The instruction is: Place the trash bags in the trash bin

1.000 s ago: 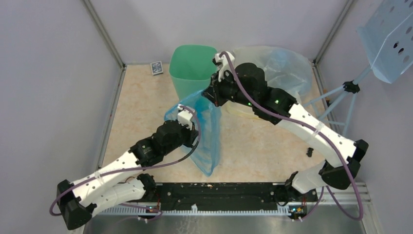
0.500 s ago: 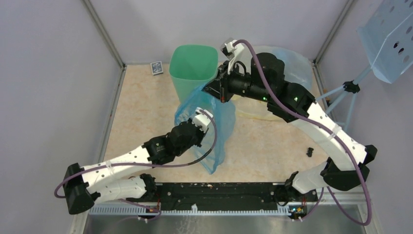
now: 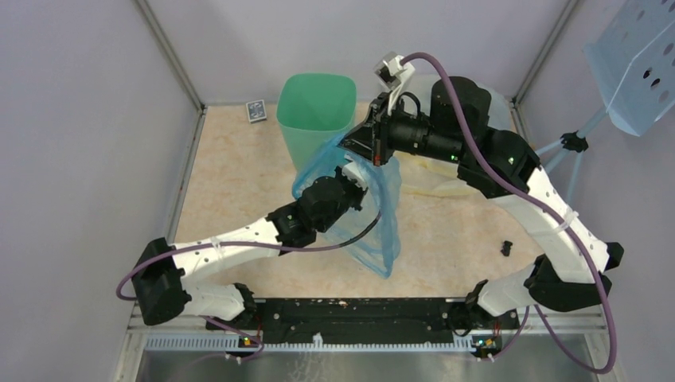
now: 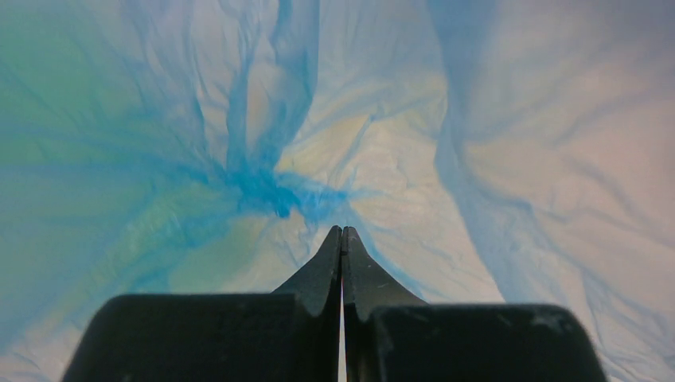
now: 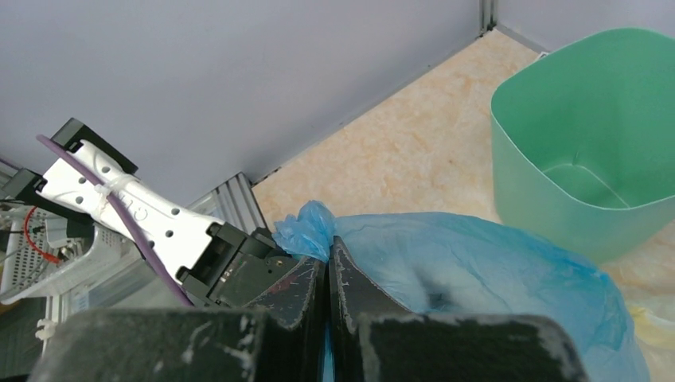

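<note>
Overhead, I hold the right gripper (image 5: 328, 245) closed on a bunched edge of the light blue trash bag (image 3: 380, 223), raised at the near right corner of the green trash bin (image 3: 314, 103). From there the bag hangs down on the bin's near side. My left gripper (image 4: 342, 232) sits inside the bag with its jaws pressed together; I cannot tell whether film is caught between them. A pale translucent bag (image 3: 500, 107) lies right of the bin, behind the right arm. A small dark card box (image 3: 255, 110) lies just left of the bin.
</note>
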`<state>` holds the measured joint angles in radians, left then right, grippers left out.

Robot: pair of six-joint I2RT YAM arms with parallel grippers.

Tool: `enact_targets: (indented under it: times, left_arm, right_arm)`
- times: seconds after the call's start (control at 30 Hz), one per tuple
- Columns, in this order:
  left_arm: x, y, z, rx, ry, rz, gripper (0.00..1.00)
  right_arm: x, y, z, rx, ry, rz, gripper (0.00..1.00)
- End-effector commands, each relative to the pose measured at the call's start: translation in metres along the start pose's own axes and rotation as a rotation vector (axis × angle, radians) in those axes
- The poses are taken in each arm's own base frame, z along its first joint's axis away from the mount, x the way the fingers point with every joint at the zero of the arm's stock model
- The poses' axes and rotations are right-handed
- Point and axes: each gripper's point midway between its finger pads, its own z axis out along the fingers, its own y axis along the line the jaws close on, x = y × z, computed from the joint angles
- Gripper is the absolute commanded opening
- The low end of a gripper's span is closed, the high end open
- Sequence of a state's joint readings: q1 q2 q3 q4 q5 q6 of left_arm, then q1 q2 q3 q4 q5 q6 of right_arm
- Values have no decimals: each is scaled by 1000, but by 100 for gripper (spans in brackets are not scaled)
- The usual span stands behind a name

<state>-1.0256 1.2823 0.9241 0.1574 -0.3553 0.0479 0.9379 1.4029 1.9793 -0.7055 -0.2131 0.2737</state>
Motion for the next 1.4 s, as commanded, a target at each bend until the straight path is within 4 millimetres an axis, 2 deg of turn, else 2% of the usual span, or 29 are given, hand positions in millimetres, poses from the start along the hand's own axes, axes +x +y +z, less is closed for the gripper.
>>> enact_targets:
  times: [0.0, 0.1, 0.23, 0.47, 0.6, 0.7, 0.8, 0.93, 1.07, 1.17, 1.37]
  left_arm:
    - [-57, 4, 10, -34, -219, -38, 0]
    - [-41, 18, 24, -132, -162, -17, 0]
    - [-1, 28, 39, -188, -19, -33, 0]
    - [76, 27, 38, -219, 200, -14, 0]
    - [105, 33, 32, -261, 301, -16, 0]
    - [99, 26, 32, -214, 294, -26, 0]
    - [70, 12, 31, -113, 245, -45, 3]
    - [21, -5, 20, 26, 183, -62, 23]
    - [-5, -7, 6, 59, 193, -108, 44]
    - [-6, 8, -3, -23, 243, -115, 49]
    - [26, 43, -22, -229, 381, -86, 48]
  right_arm:
    - [-15, 9, -22, -3, -39, 13, 0]
    - [-26, 18, -32, -28, -61, 18, 0]
    - [-51, 23, -54, -11, -117, -6, 0]
    - [-87, 17, -82, 76, -224, -74, 0]
    - [-101, 22, -92, 72, -272, -94, 0]
    - [-96, 19, -88, 78, -259, -96, 0]
    - [-82, 3, -76, 137, -223, -97, 0]
    - [-62, -34, -62, 298, -179, -104, 0]
    - [-44, -72, -54, 456, -133, -114, 0]
    - [-42, -92, -60, 538, -123, -114, 0]
    - [-49, -116, -87, 634, -143, -122, 0]
